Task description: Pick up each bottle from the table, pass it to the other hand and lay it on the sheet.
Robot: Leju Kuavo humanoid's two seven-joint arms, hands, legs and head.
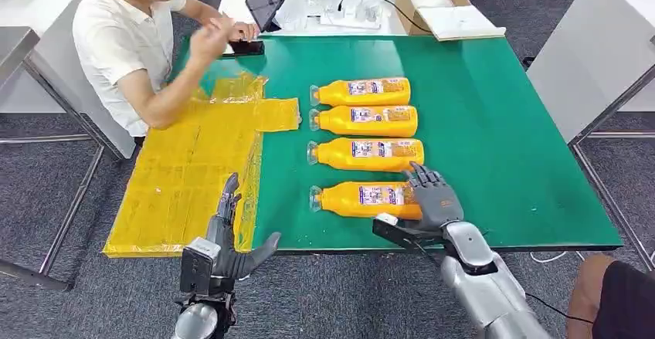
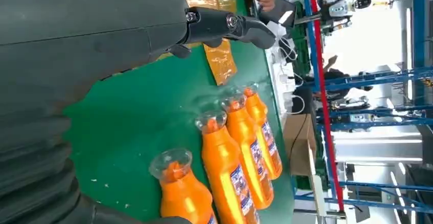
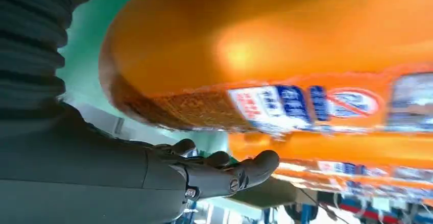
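Right hand [image 1: 434, 194] sits at the base end of the nearest bottle [image 1: 363, 199], fingers draped over it, thumb over the table [image 1: 494, 123] top; full grip cannot be told. That bottle lies flat, long axis across the table, cap toward the yellow sheet [image 1: 189, 165]; 3 more bottles lie parallel behind it. Left hand [image 1: 228, 238] hangs empty, fingers spread, at the sheet's near edge; right is plainly the nearer.

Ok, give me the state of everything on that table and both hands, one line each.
Four bottles: lying on their sides in a row on the green table, capped, none on the sheet.
Nearest bottle: right hand resting over its base end, not lifted.
Sheet: spread flat, bare.
Left hand: open, holding nothing, at the sheet's near edge.
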